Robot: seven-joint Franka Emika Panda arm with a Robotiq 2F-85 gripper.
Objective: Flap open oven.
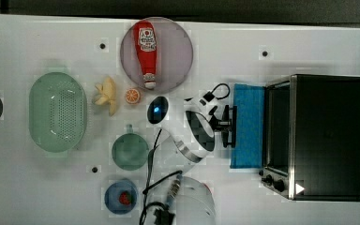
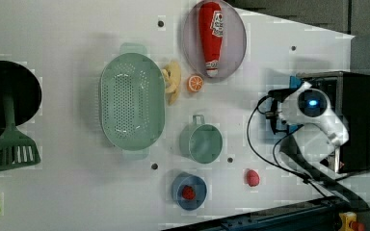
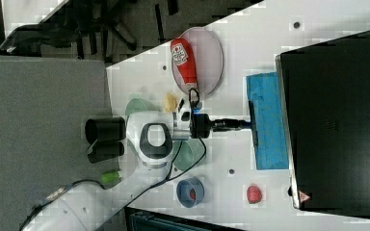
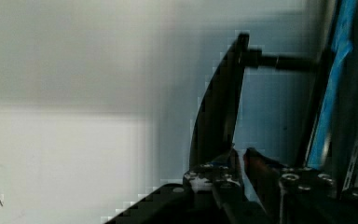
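Narrowed jaws of the gripper (image 1: pixel 232 125) clamp the dark bar handle (image 1: pixel 234 126) of the oven (image 1: pixel 328 136), door lowered partway; easing down along the hinge arc should avoid slipping.

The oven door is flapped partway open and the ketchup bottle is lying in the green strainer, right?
Not quite. The oven door is partway open, but the ketchup bottle lies on the round plate, as the top view shows. The green strainer holds nothing.
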